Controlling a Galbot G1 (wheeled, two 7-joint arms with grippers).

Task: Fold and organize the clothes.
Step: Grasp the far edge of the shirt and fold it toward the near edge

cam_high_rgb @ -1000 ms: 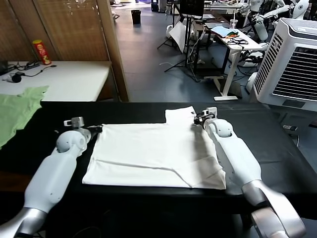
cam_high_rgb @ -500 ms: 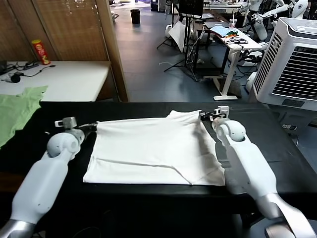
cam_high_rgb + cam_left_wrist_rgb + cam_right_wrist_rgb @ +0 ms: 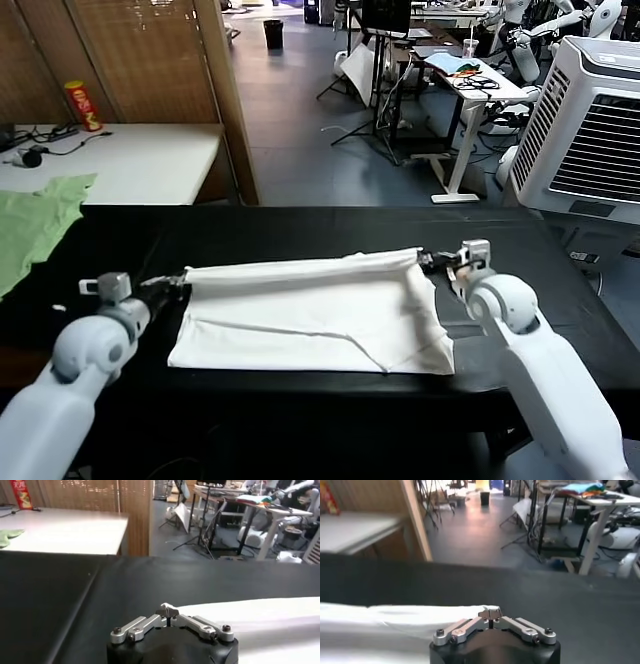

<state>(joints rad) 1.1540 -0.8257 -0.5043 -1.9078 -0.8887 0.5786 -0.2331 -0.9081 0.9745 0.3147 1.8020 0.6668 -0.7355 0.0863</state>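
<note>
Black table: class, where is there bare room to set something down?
Free: the black table strip beyond the white T-shirt, and the patch between it and the green garment. Crowded: the T-shirt's far corners, each gripped by the left hand and right hand.

No print showing on the white T-shirt [image 3: 310, 310] anywhere, it's probably folded under. Green garment [image 3: 35, 225] left of the T-shirt runs off the edge, so shape's unclear.
</note>
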